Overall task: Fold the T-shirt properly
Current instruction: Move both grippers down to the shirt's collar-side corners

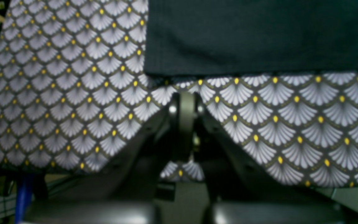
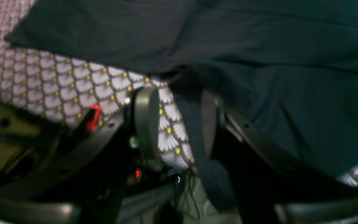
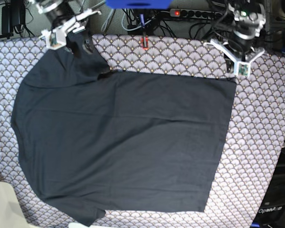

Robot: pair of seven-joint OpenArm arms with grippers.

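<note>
We saw the T-shirt (image 3: 123,142) spread flat; the right tool (image 2: 179,121), parted, hung above its sleeve; the left tool (image 1: 185,102) was closed, empty.

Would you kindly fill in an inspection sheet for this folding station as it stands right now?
Surface: fan-patterned tablecloth covers the table.
Job's things: T-shirt lies spread flat, unfolded, sleeve ends at the left.
Clutter: nothing seen on the cloth.
Grippers: left gripper shut, empty, just off the shirt's hem corner; right gripper open, nothing between its jaws.
Cables: bundles and a power strip behind the table.
Surroundings: red clip on the far edge.
</note>
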